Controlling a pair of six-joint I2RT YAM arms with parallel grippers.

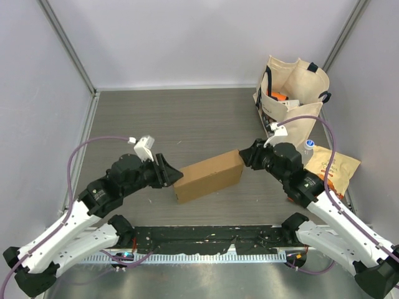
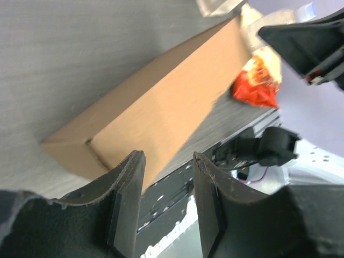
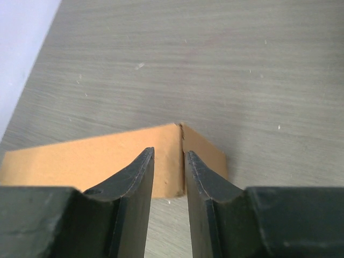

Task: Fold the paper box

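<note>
Closest up, the right gripper [image 3: 169,157] is seen with only a narrow slit between its fingers, set right over the box [image 3: 80,161] at its end corner, where a seam runs. Cardboard shows through the slit, but whether a flap is actually being nipped cannot be told. Over on the other side, the left gripper [image 2: 167,161] is held plainly apart, with nothing caught between the fingers, and is moving just beside the box's left end. The box itself is found in the middle of the table [image 1: 187,118], lying slantwise, already formed into a closed-looking carton. So it is bracketed end to end, judged to be so that one end can be steadied while the other end's flap is pressed or tucked home. Only the ends seem left to finish.
</note>
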